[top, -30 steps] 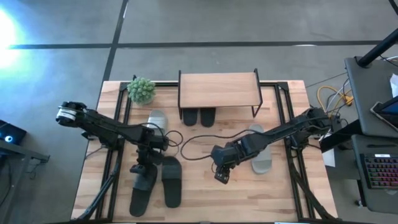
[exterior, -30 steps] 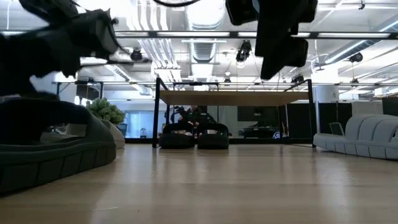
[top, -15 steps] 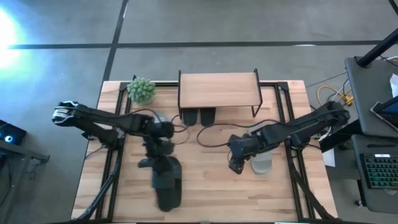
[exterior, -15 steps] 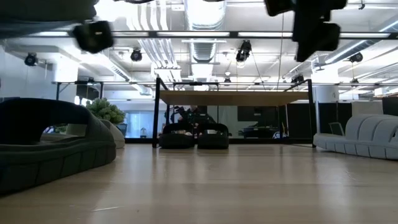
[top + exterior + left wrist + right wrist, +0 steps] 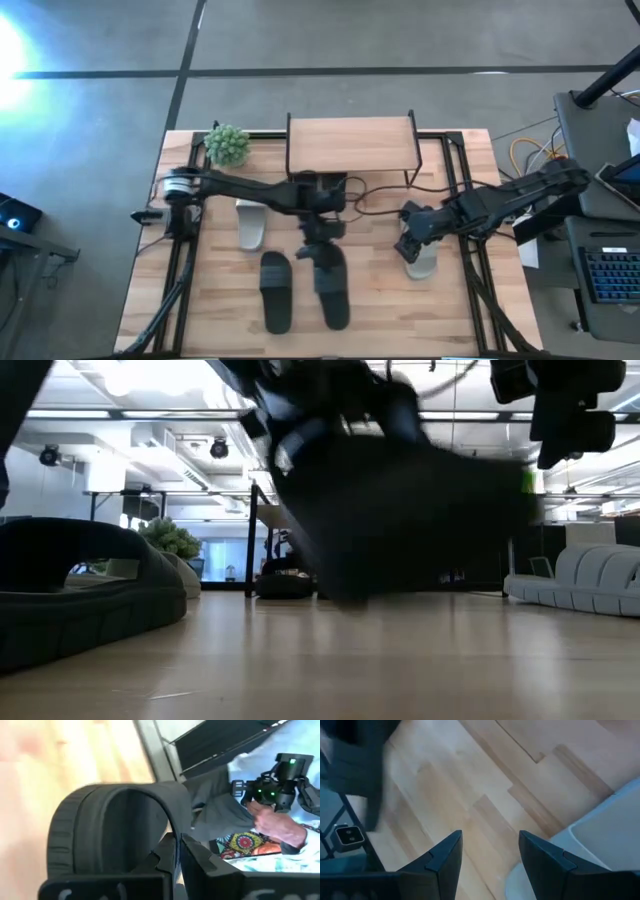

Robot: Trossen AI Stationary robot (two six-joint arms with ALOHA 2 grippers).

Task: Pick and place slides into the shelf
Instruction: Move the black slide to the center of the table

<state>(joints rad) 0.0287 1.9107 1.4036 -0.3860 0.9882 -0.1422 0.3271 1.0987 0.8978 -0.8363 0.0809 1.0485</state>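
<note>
gripping a black slide (image 5: 330,290) by its strap, left gripper (image 5: 322,250) carries it clear of the table toward the shelf (image 5: 351,143); right gripper (image 5: 410,243), fingers spread and empty, hovers above a grey slide (image 5: 421,262).

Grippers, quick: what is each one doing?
Left gripper: closed on a black slide.
Right gripper: open, empty, above a grey slide.

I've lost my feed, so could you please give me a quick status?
Left gripper shut on black slide, mid-table before the shelf. Right gripper open, empty, above grey slide. Nothing in the way.
</note>
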